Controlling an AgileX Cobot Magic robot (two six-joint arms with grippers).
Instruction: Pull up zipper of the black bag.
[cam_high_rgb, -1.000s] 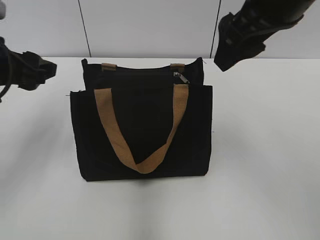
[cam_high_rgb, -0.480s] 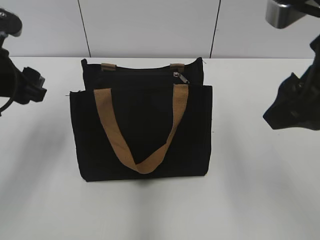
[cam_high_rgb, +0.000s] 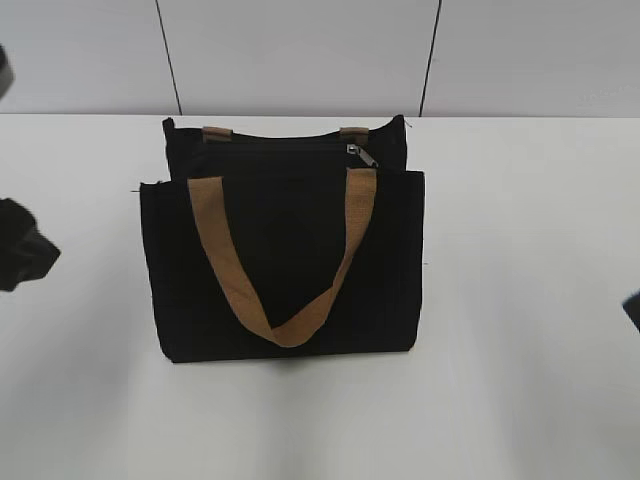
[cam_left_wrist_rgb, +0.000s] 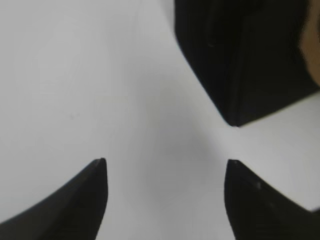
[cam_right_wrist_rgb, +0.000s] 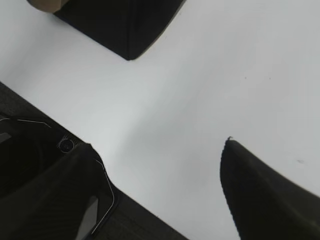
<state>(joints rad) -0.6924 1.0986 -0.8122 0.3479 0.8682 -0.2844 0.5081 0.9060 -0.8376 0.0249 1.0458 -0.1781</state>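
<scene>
The black bag (cam_high_rgb: 285, 290) lies on the white table with its tan-brown handle (cam_high_rgb: 215, 250) looped over the front. The zipper (cam_high_rgb: 280, 145) runs along its top edge, and the silver pull tab (cam_high_rgb: 361, 154) sits at the right end. My left gripper (cam_left_wrist_rgb: 165, 165) is open and empty over bare table, left of a bag corner (cam_left_wrist_rgb: 245, 65). Only its dark tip (cam_high_rgb: 22, 256) shows in the exterior view. My right gripper (cam_right_wrist_rgb: 160, 150) is open and empty over bare table, below another bag corner (cam_right_wrist_rgb: 122, 30). A sliver of it (cam_high_rgb: 633, 308) shows at the exterior view's right edge.
A white panelled wall (cam_high_rgb: 300, 50) rises behind the table's far edge. White table surface (cam_high_rgb: 520, 250) lies on both sides of the bag and in front of it.
Both arms have drawn outward from beside the bag's top corners to the frame edges. The bag and zipper pull have not moved.
</scene>
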